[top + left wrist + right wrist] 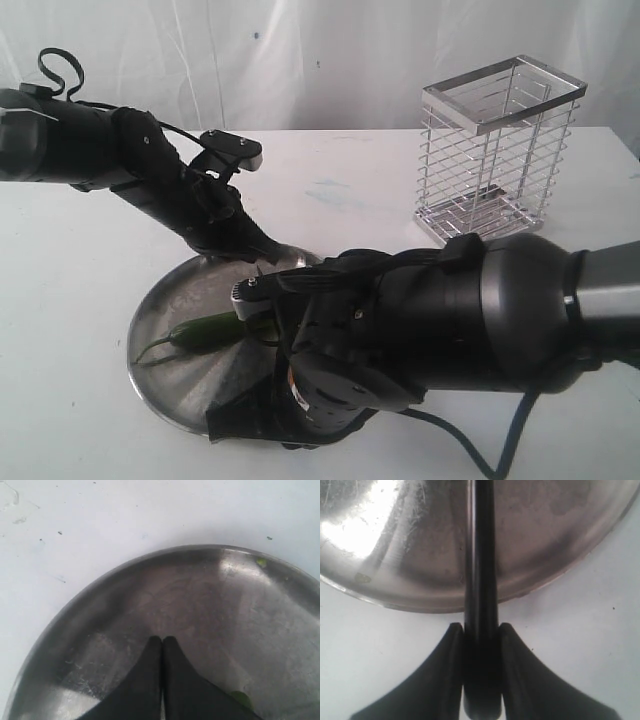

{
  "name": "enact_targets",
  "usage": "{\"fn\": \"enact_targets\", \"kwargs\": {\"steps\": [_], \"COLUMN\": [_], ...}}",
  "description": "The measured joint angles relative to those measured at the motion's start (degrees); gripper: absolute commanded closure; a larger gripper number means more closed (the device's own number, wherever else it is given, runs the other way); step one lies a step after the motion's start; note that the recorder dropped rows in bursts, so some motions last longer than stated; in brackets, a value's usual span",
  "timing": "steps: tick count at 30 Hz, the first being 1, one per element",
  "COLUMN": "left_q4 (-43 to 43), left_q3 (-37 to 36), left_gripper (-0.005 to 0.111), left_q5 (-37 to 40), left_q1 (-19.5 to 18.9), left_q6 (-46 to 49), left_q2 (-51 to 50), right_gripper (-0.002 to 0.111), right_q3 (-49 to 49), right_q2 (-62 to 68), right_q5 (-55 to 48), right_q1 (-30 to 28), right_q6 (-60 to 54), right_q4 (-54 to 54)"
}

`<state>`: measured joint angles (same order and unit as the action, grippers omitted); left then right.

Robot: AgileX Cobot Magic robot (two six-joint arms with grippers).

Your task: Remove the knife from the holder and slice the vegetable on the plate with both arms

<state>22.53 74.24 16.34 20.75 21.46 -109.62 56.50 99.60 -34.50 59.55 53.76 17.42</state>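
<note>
The round steel plate point(150, 310) lies on the white table with the dark-green vegetable point(205, 330) on its left half, stem pointing left. My left gripper point(255, 250) reaches down onto the plate's far side; its fingers point(162, 639) are shut and empty on the plate point(210, 595), with a green bit of the vegetable point(242, 698) beside them. My right gripper point(481, 627) is shut on the black handle of the knife point(480, 555), which reaches over the plate's rim point(545, 540). The bulky right arm point(450, 320) hides the knife in the exterior view. The wire holder point(495, 150) stands empty at the back right.
A white backdrop hangs behind the table. The right arm's black cable point(470, 440) trails over the near right of the table. A small green speck point(260, 561) sits near the plate's rim.
</note>
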Motion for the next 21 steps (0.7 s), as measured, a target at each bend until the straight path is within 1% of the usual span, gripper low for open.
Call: {"fn": "enact_targets", "kwargs": {"steps": [11,15,21], "left_q4": [0.69,3.47,8.22], "left_q3": [0.00,0.00,0.00], "left_gripper": [0.107,0.107,0.107], "left_q5": [-0.03,0.64,1.89], "left_q1": [0.00,0.00,0.00], "left_q6": [1.63,3.42,8.98], "left_q2": [0.00,0.00,0.00], "right_gripper": [0.108,0.108,0.108], "right_q3": [0.00,0.00,0.00], "right_q2": [0.00,0.00,0.00], "right_q5": [0.96,0.96,0.96], "right_q1": [0.00,0.00,0.00], "right_q6": [-0.38,-0.38,-0.38], "right_q4": [-0.13,-0.13,-0.13]}}
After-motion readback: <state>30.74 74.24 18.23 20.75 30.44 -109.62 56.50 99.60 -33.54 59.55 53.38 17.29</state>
